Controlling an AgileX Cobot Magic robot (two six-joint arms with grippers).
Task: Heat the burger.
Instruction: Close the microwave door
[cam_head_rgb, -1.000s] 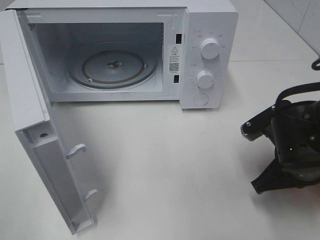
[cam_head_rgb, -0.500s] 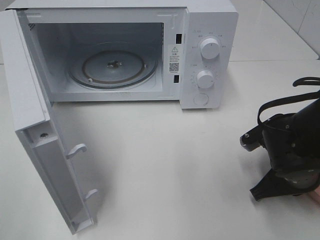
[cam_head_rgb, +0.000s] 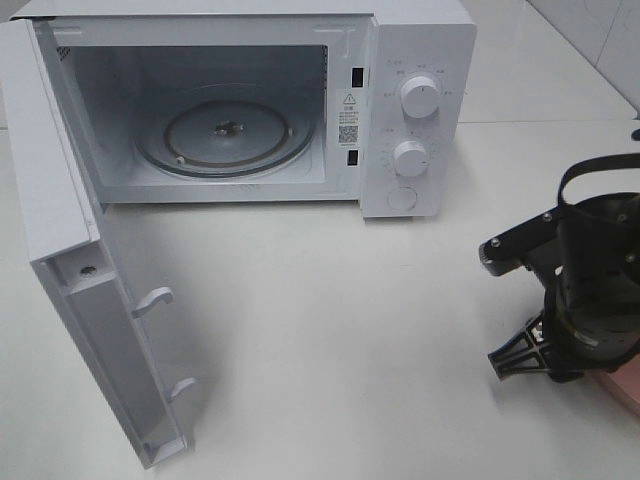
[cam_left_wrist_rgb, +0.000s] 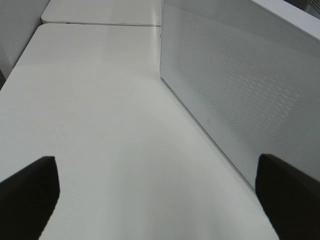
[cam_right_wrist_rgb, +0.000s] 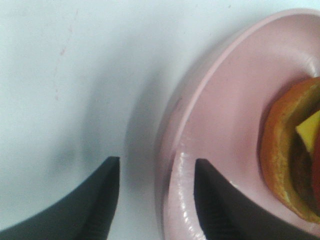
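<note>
My right gripper (cam_right_wrist_rgb: 152, 192) hangs low over the white table (cam_head_rgb: 350, 330) at the near right, its fingers (cam_right_wrist_rgb: 100, 200) parted with one on each side of the rim of the pink plate (cam_right_wrist_rgb: 215, 115), and I can't tell whether they touch it. The burger (cam_right_wrist_rgb: 292, 155) sits on that plate, only partly in view at the edge of the right wrist picture. My left gripper (cam_left_wrist_rgb: 160, 195) has its fingers spread wide beside the open door (cam_left_wrist_rgb: 235, 85) of the microwave (cam_head_rgb: 250, 100).

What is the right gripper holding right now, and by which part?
Nothing yet: the right gripper stands open astride the pink plate's rim, not clamped; the burger lies on it.
</note>
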